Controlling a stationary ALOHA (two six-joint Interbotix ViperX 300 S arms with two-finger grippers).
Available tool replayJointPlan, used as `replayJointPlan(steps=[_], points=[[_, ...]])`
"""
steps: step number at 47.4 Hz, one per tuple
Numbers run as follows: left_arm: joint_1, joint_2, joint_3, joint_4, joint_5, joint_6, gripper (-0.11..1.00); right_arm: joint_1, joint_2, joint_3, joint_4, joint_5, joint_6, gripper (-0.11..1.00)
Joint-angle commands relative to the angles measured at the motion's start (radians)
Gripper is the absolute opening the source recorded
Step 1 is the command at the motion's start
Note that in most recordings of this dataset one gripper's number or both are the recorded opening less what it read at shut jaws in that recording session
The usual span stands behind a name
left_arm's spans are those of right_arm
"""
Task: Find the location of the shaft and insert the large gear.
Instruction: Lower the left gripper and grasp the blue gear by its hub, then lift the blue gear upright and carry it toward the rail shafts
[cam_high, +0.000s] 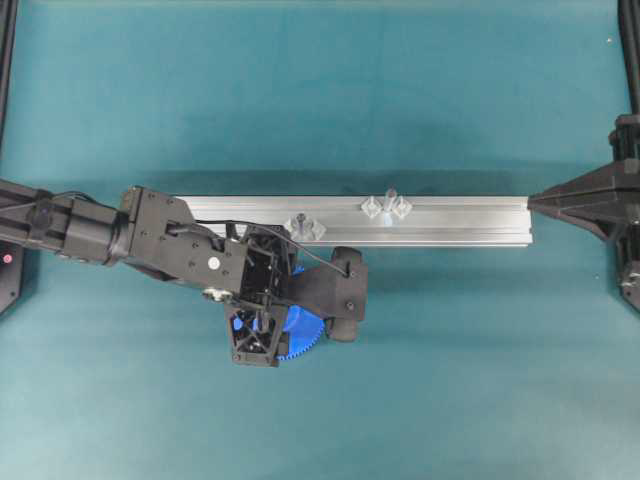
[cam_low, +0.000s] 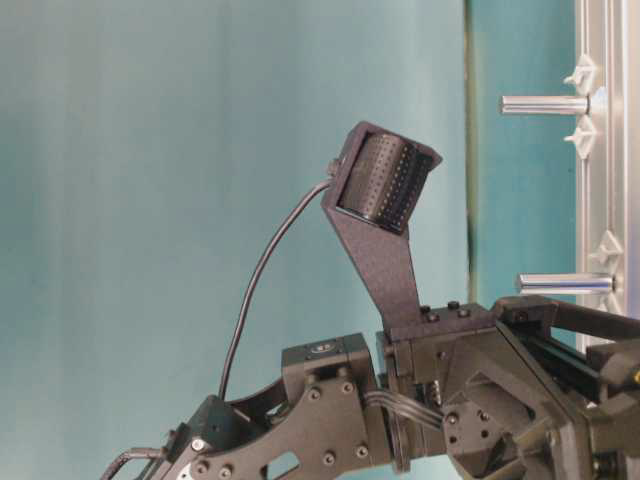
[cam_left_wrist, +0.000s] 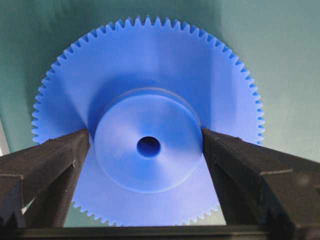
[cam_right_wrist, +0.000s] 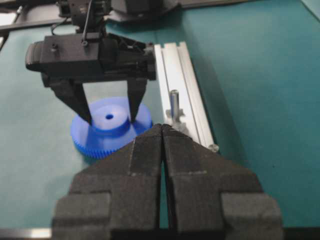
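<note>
gear: large gear (cam_left_wrist: 148, 145) lay flat on tabletop, beside the rail's front edge | left gripper (cam_left_wrist: 146, 150) jaws wide open, straddling hub, no squeeze evident | right gripper (cam_right_wrist: 163, 131) jaws closed, empty | handling: likely light, stiff, slick plastic; grip by hub, not teeth

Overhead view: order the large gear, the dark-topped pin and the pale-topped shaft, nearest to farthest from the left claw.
1. The large gear, directly under the left claw.
2. The dark-topped pin, on the rail just above.
3. The shaft, farther right along the rail.
</note>
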Motion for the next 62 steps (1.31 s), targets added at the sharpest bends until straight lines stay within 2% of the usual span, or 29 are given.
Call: replayJointPlan(steps=[1,27,31,36,62], points=[[0.002,-0.009,-0.009,0.005,-0.011,-0.005,0.93,-0.003,0.006,-0.011,0.0,-0.005,0.012,-0.01],[0.002,-0.003,-0.003,0.005,-0.005,-0.012,0.91,-0.003,-0.006,-0.009,0.0,-0.005,0.012,-0.01],[0.0,0.002,-0.002,0.005,0.002,-0.015,0.85,-0.003,-0.006,-0.008,0.0,-0.005,0.012,-0.01],[-0.003,-0.002,-0.003,0.005,0.002,-0.015,0.7,-0.003,-0.005,-0.009,0.002,-0.005,0.012,-0.01],[-0.003,-0.015,-0.018,0.005,0.003,-0.002,0.7,-0.003,-0.009,-0.006,0.0,-0.005,0.023,-0.01]])
